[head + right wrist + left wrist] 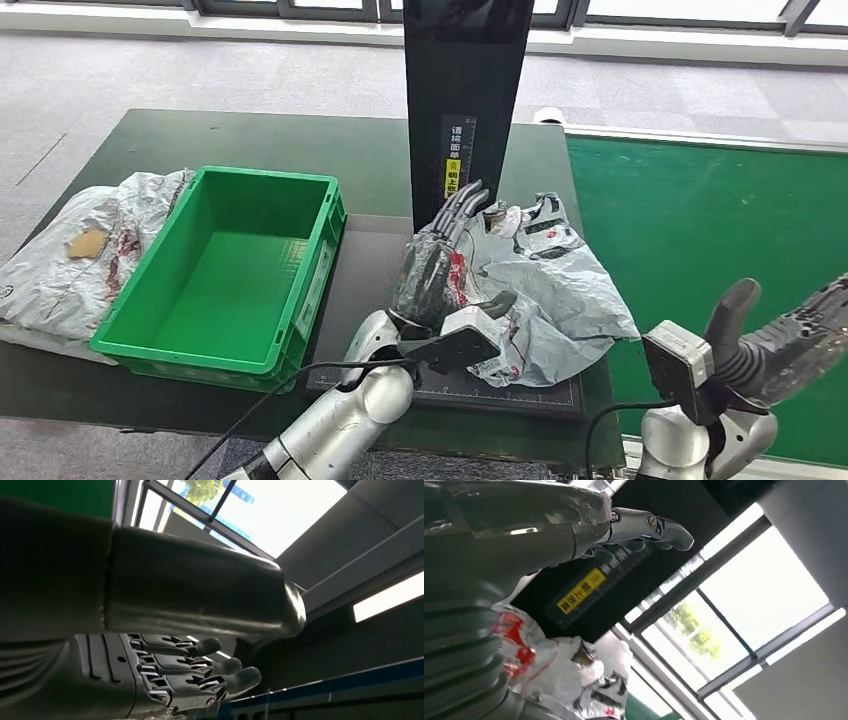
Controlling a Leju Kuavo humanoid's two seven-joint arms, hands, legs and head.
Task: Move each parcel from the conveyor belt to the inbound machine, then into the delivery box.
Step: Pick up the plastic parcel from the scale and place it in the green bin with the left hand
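One crumpled grey parcel (pixel 545 290) lies on the inbound machine (pixel 470 100), left hand (pixel 440 265) open over its edge, right hand (pixel 790 345) spread empty.

The inbound machine (pixel 467 110) is a black upright column cut off by the head view's far edge, so its upper part is out of sight. The print on its yellow label (pixel 452 178) is in Chinese characters. The left hand (pixel 440 262) lies over the left side of the crumpled grey parcel (pixel 555 290), hiding that part, and the fingers do not grip the wrap. The right hand (pixel 790 345) is cut by the right edge, its fingertips out of frame. Another grey parcel (pixel 70 260) at the far left is partly hidden behind the green box (pixel 320 275).
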